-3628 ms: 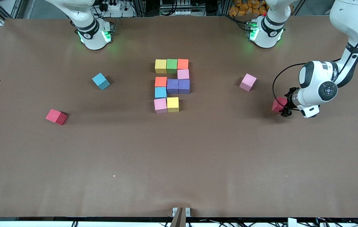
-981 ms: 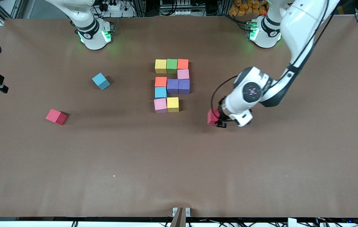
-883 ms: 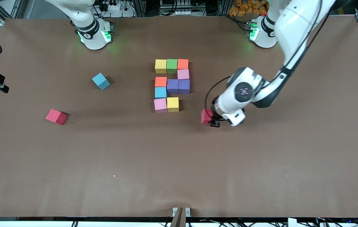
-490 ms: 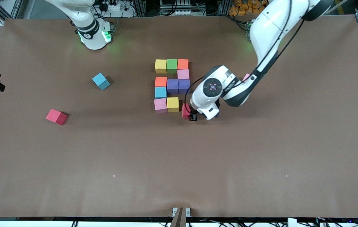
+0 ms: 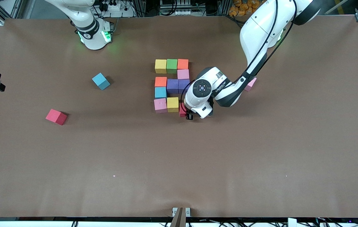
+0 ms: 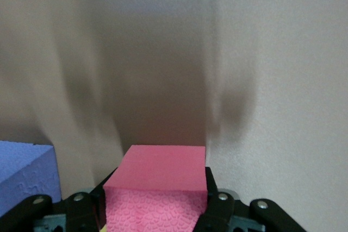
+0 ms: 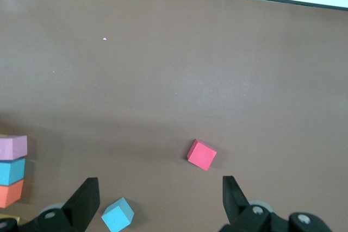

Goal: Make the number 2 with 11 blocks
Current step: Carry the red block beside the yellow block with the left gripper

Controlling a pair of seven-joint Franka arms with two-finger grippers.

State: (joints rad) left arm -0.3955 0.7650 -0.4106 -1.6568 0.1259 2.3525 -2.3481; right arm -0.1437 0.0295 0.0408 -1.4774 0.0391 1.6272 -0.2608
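Your left gripper (image 5: 187,114) is clamped on a red block (image 6: 157,191), right beside the yellow block (image 5: 172,104) ending the number 2 (image 5: 172,85). Your right gripper (image 7: 157,202) waits with fingers spread wide, holding nothing, over the table's right-arm end, well apart from the yellow block.

Left end effector (image 5: 186,113) with red block (image 5: 182,110), now from table's left-arm end to beside yellow block (image 5: 172,104).
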